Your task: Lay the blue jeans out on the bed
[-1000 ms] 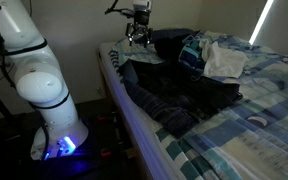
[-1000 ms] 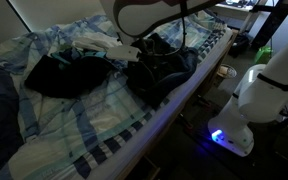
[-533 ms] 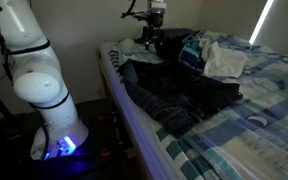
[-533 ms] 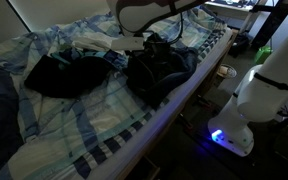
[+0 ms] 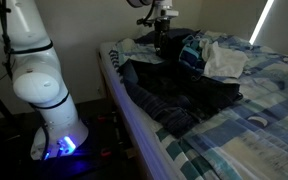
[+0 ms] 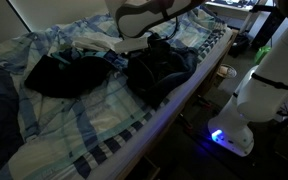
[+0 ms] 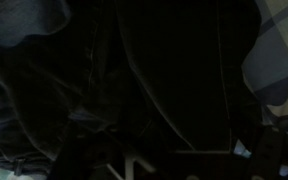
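The blue jeans [image 5: 189,92] lie crumpled in a dark heap near the bed's edge, and they also show in the other exterior view [image 6: 162,68]. My gripper [image 5: 162,34] hangs just above the far end of the heap, over dark cloth; it is also in the other exterior view [image 6: 154,40]. The wrist view is almost black and filled with dark folded fabric [image 7: 134,90] very close to the camera. The fingers do not show clearly in any view, so I cannot tell whether they hold cloth.
The bed [image 5: 254,135] has blue plaid bedding [image 6: 84,120]. A white and a teal garment [image 5: 219,55] lie beyond the jeans. Another dark garment [image 6: 54,75] lies further along the bed. The robot base [image 5: 61,140] stands on the floor beside the bed.
My gripper has moved along the far end of the jeans toward the middle of the bed and lowered slightly. The jeans heap looks almost unchanged.
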Robot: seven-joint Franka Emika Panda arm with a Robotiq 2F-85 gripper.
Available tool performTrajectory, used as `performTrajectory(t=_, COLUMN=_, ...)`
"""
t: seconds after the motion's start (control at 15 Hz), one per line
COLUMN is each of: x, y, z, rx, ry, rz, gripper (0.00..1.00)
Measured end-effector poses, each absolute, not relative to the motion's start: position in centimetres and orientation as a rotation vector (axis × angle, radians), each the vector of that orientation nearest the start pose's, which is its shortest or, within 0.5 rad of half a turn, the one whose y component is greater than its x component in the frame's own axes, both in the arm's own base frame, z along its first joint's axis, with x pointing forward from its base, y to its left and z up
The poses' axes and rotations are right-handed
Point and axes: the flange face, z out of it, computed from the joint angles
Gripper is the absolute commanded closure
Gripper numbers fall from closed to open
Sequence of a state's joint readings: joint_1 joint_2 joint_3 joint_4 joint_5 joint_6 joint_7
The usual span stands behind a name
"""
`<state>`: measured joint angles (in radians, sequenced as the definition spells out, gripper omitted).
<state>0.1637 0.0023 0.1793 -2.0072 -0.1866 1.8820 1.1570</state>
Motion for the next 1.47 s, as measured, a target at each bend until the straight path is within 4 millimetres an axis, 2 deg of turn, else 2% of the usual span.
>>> performTrajectory(t=0.33, x=52.2, y=15.6, z=42.7, rx=-3.147, ry=1.206, rz=0.007, gripper=0.00)
performTrajectory(t=0.93, x=52.3, y=15.8, z=42.8, rx=-3.142, ry=1.191, rz=-0.010, gripper=0.00)
performTrajectory(t=1.2, x=52.5, y=15.8, z=42.8, rx=-3.177, ry=1.069, rz=-0.009, gripper=0.00)
performTrajectory(t=1.47, x=52.7, y=15.2, z=42.4, rx=-3.195, ry=1.023, rz=0.014, gripper=0.00)
